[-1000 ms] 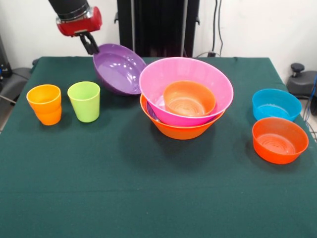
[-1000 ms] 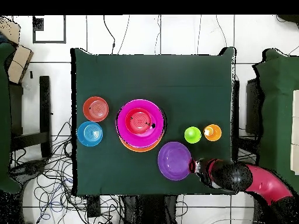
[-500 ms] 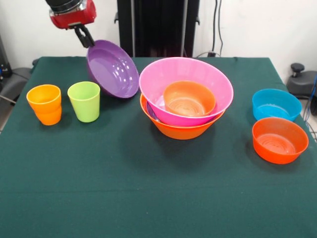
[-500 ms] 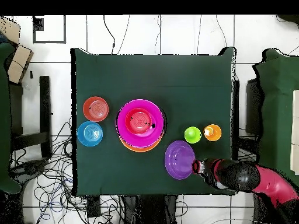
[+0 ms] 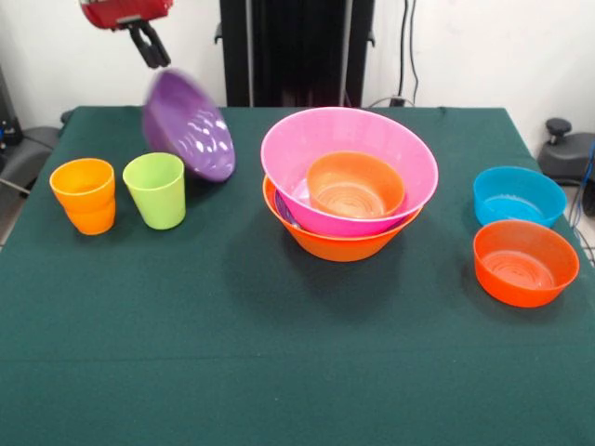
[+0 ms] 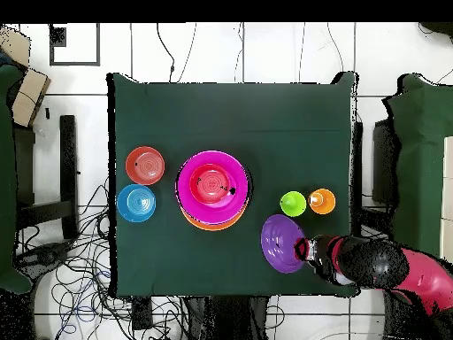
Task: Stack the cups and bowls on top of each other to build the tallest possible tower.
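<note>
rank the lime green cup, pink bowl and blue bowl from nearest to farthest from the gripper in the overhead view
1. lime green cup: just up and left of the gripper.
2. pink bowl: mid-table, on the stack.
3. blue bowl: far left of the picture.

A white wall (image 5: 483,46) stands behind the gripper (image 5: 149,46); cables (image 6: 80,292), perhaps loose, litter the tiled floor (image 6: 265,49).

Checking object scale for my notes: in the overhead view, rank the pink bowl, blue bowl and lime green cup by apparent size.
1. pink bowl
2. blue bowl
3. lime green cup
</note>
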{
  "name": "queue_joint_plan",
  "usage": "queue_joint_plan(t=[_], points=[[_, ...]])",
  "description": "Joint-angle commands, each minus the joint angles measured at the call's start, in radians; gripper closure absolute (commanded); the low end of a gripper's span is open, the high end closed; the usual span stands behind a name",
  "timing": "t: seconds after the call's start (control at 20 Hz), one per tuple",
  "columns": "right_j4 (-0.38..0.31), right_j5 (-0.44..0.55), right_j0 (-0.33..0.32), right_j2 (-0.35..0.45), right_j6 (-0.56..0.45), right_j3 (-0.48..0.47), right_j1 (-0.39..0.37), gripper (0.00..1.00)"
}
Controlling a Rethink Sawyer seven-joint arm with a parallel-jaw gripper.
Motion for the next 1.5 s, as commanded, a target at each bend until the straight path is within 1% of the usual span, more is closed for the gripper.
queue_joint_plan(t=[0.05, 0.2, 0.3, 0.4, 0.55, 0.75, 1.0, 1.25, 1.4, 1.5], points=[[0.062, 0.114, 0.034, 0.084, -0.118, 0.051, -0.09, 1.0], [0.097, 0.137, 0.033, 0.107, -0.115, 0.066, -0.144, 1.0], [0.127, 0.163, 0.039, 0.12, -0.111, 0.074, -0.209, 1.0], [0.148, 0.184, 0.05, 0.123, -0.097, 0.081, -0.256, 1.0], [0.14, 0.147, 0.062, 0.115, -0.071, 0.098, -0.25, 1.0], [0.111, 0.079, 0.079, 0.092, -0.047, 0.114, -0.218, 1.0], [0.037, -0.015, 0.093, 0.048, -0.027, 0.114, -0.155, 1.0], [-0.122, -0.148, 0.117, -0.032, -0.012, 0.054, -0.032, 1.0], [-0.207, -0.204, 0.134, -0.08, -0.003, -0.001, 0.042, 1.0], [-0.267, -0.259, 0.144, -0.109, 0.005, -0.037, 0.091, 1.0]])
